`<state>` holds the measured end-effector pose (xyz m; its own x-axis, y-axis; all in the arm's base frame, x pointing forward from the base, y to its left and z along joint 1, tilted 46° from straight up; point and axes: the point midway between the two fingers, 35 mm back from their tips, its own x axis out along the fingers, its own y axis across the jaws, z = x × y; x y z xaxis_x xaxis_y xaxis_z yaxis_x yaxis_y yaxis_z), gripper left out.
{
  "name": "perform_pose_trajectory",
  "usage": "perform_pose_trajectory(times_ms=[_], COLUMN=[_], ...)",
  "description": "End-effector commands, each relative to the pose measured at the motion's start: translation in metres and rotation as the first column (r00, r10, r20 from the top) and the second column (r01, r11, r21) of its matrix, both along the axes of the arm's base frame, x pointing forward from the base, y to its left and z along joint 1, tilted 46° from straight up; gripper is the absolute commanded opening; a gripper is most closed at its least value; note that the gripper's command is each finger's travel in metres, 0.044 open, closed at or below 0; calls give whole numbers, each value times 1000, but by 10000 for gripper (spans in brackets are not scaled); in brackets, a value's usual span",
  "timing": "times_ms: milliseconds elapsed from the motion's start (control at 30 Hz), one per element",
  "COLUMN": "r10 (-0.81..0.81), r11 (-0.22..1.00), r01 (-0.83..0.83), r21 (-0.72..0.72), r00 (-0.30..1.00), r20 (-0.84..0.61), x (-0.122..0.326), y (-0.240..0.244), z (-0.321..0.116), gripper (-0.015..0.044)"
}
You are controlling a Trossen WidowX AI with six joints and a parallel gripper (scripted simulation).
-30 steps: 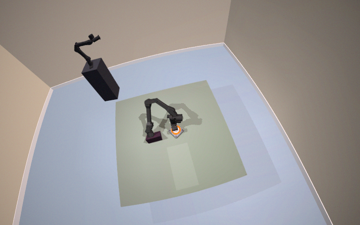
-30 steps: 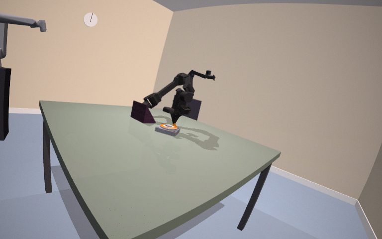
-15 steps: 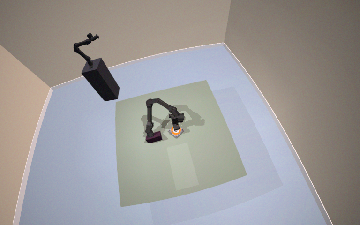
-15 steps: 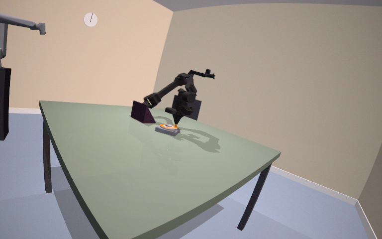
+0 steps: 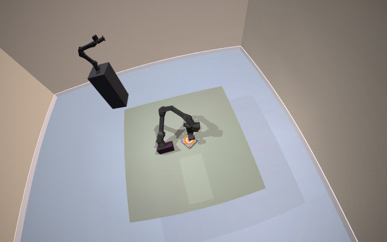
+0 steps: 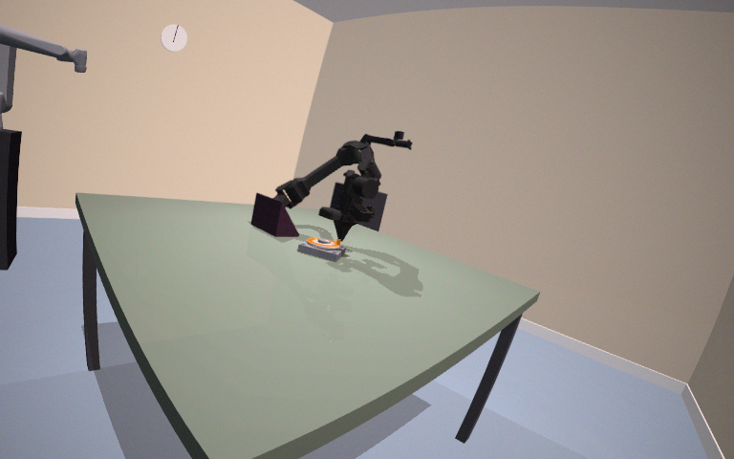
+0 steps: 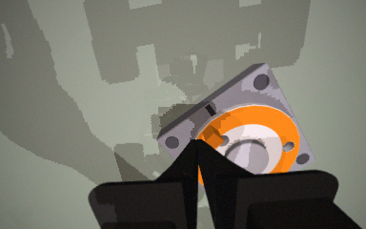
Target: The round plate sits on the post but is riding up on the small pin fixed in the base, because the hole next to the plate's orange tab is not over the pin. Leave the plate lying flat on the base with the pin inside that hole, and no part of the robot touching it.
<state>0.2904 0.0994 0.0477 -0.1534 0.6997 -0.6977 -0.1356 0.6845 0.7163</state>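
Observation:
The round orange plate with a white inner ring sits around the grey post on the square grey base. The orange tab stands up at the plate's rim, on the side toward the fingertips, with a small hole just inward of it. Another hole shows across the plate. My gripper is shut and empty, its tips low beside the tab; contact is unclear. The pin is not visible. The fingers hide the plate's near part.
A dark mark is on the base's edge. The arm's dark purple mount stands on the green table. Another arm on a black pedestal stands beyond the table.

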Motion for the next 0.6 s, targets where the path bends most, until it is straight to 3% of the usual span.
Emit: perform_pose_trajectory(times_ms=[0,567], r10=[0,-1], r11=[1000,1000], r01=[0,1], r21=[1,-1], r00=[1000,1000], r20=[0,0], x=[4,12], y=[-1,-14], z=[-1,7], gripper=[0,0])
